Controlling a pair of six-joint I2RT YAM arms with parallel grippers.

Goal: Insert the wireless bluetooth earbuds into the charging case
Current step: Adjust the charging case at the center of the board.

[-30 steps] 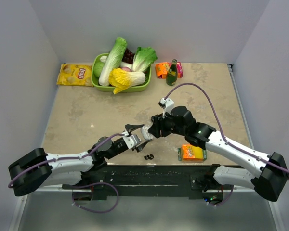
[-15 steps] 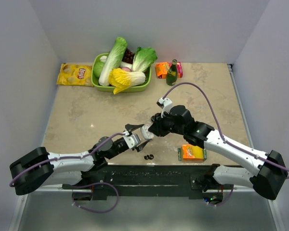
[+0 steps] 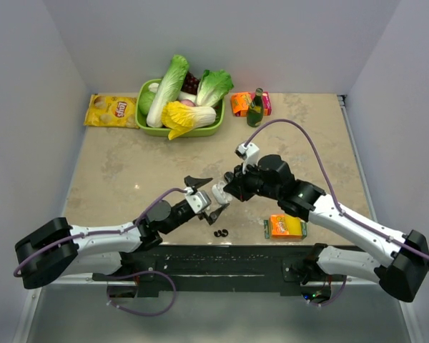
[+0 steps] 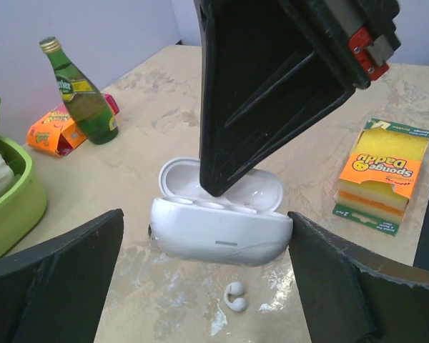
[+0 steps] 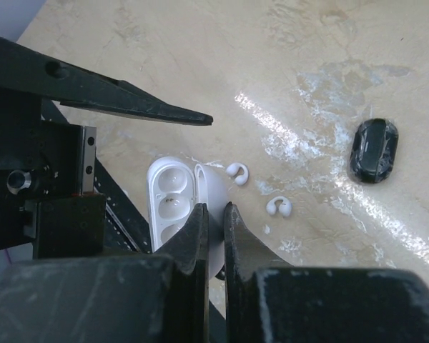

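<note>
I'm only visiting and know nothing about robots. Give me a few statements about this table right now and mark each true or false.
The white charging case has its lid open. True.
The right gripper pinches that lid. True.
The left gripper is clamped on the case. False: its jaws stand wide open on either side of it.
Both white earbuds sit inside the case. False: they lie on the table beside it.
The green bottle lies on its side. False: it stands upright.

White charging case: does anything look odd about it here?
Yes: the white charging case is open and empty, pinched by its lid in the right gripper, while two white earbuds lie loose on the table.
</note>
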